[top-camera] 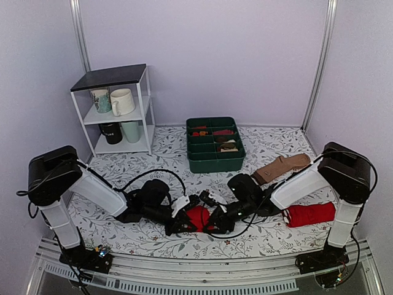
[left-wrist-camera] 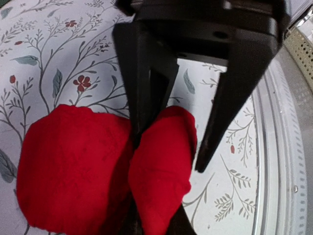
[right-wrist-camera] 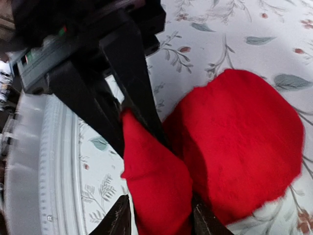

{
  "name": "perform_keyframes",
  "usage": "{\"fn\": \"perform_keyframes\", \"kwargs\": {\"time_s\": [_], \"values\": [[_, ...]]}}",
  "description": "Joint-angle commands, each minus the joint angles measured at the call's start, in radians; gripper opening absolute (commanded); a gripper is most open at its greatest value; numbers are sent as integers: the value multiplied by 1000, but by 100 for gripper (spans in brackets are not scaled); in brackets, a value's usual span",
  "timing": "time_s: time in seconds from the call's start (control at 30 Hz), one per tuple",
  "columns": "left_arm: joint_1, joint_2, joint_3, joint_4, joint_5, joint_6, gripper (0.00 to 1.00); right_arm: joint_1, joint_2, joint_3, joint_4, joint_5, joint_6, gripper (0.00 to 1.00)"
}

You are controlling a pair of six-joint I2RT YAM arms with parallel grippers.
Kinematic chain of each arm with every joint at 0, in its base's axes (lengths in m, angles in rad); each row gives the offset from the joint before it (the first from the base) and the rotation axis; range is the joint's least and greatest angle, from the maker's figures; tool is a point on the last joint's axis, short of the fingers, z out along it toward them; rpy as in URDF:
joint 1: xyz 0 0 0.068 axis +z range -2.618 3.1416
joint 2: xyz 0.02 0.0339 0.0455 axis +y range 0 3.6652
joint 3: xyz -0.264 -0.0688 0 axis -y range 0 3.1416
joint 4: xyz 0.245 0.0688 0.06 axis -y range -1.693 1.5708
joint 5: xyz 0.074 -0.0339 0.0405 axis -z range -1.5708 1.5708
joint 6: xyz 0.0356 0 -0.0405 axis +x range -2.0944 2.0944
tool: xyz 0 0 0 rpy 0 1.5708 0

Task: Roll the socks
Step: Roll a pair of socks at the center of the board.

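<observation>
Floral cloth [top-camera: 270, 239] — socks [top-camera: 198, 217] — lilac walls [top-camera: 215, 55]

Bore a pale floral print across the surface [top-camera: 270, 236]. Carried a white shelf rack [top-camera: 110, 77] at rear left and a green compartment tray [top-camera: 215, 165] at rear centre, well apart. Held a brown sock [top-camera: 282, 167] lying flat to the right of the tray, with a red sock roll [top-camera: 310, 214] nearer the front right edge. Supported the bundled red socks [top-camera: 198, 216] at front centre, resting directly on the print.
</observation>
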Motion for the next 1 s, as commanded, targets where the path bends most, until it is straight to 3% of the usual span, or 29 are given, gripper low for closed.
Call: {"fn": "perform_keyframes", "kwargs": {"time_s": [0.0, 0.1, 0.17, 0.57, 0.97], "values": [[41, 95, -12, -156, 51, -98, 0, 19, -184, -171, 39, 388, -36, 41], [56, 117, -7, -175, 99, -131, 0, 86, -381, -334, 288, 528, -178, 49], [69, 117, 0, -201, 114, -141, 0, 115, -409, -379, 364, 561, -292, 51], [84, 145, 41, -297, 163, -165, 0, 287, -149, -206, 293, 684, -565, 54], [83, 149, 36, -290, 165, -168, 0, 291, -102, -181, 257, 635, -558, 50]]}}
